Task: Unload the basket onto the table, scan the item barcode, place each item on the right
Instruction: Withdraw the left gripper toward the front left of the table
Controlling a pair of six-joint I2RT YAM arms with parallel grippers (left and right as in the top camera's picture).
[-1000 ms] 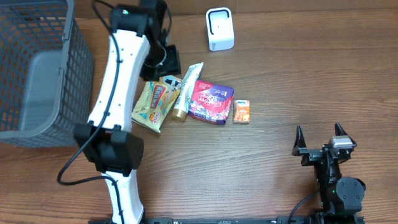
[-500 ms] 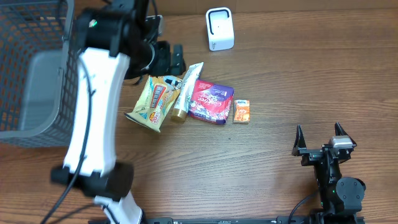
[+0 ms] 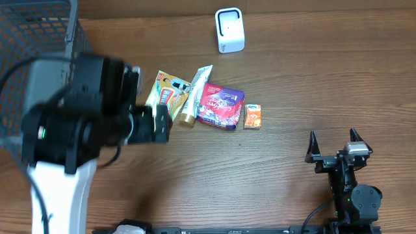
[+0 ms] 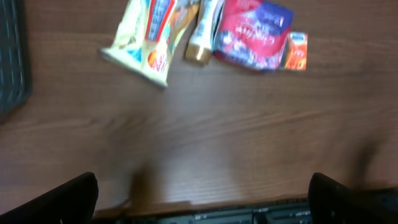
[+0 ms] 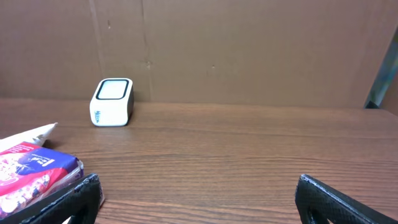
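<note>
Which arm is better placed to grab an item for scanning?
Left. The left gripper hovers open close to the yellow packet; the right gripper sits open, far from every item.

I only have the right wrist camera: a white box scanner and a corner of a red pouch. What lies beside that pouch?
Observer: A small orange carton lies just right of the red foil pouch.
Operator: And on its left?
Observer: A cream plastic tube, then a yellow snack packet.
Operator: Where's the other arm?
Observer: The left arm hovers over the packet's near end, jaws wide open and empty.
</note>
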